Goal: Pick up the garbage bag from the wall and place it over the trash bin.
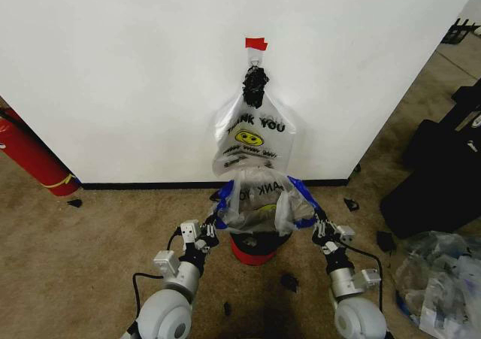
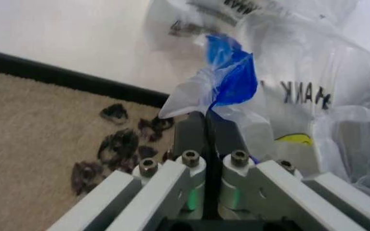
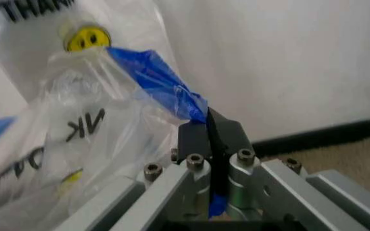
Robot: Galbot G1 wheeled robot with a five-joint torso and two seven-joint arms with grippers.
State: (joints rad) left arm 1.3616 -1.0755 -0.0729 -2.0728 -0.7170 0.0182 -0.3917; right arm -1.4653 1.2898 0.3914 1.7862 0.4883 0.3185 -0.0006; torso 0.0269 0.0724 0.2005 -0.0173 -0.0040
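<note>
step: draping. i hold the garbage bag point(image 1: 259, 198) stretched just above the trash bin point(image 1: 254, 250), left claw point(image 1: 213, 222) and right claw point(image 1: 316, 220) each clamped on a blue edge. next i'd lower it evenly over the rim.

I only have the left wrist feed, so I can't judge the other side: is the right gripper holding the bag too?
Observer: Yes. The right gripper is shut on the bag's other blue strip.
Operator: Where is the bin?
Observer: The bin stands on the carpet below the bag, between the left gripper and the right.
Operator: Is the bag over its rim?
Observer: Not yet. In the head view the spread bag hangs just above the bin, and the bin's dark top shows below it.
</note>
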